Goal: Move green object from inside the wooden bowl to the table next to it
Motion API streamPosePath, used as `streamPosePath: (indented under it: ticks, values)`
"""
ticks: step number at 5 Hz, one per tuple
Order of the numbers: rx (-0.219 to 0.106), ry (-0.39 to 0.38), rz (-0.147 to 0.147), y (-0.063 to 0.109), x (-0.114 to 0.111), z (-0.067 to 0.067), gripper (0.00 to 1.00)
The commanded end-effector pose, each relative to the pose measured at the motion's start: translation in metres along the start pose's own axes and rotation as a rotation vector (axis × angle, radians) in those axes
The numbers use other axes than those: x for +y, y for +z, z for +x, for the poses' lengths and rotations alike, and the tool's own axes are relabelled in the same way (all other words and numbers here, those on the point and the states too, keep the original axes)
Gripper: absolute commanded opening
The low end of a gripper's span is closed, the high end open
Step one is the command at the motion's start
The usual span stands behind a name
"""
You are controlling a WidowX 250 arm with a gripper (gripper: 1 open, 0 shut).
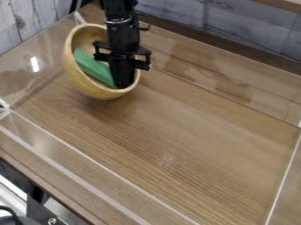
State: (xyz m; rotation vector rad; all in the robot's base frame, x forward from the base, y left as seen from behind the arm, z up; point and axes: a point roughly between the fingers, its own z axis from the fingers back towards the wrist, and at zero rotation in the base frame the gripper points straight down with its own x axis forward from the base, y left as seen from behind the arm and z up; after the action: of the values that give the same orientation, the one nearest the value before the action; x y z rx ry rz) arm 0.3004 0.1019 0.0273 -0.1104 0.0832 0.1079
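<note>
The wooden bowl (84,83) stands at the back left of the table (177,132), tipped so that its opening faces me. The green object (91,68) leans slantwise inside it, its right end running up to my fingers. My gripper (121,79) comes straight down from above into the bowl's right side, just inside the rim. Its fingers are shut on the right end of the green object. The fingertips themselves are dark and hard to make out against the bowl wall.
A clear acrylic wall (30,66) runs round the table, close behind and to the left of the bowl. Bare wood-grain tabletop (188,149) lies to the right of the bowl and in front of it.
</note>
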Motion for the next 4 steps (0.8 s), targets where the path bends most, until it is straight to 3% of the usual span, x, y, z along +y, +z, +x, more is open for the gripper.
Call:
streamPosePath:
  ticks: [1, 2, 4]
  values:
    - [0.085, -0.030, -0.012, -0.038, 0.001, -0.013, 0.00]
    - [0.083, -0.032, -0.011, -0.036, 0.013, -0.015, 0.00]
    - [0.072, 0.029, -0.017, -0.036, 0.002, -0.011, 0.00]
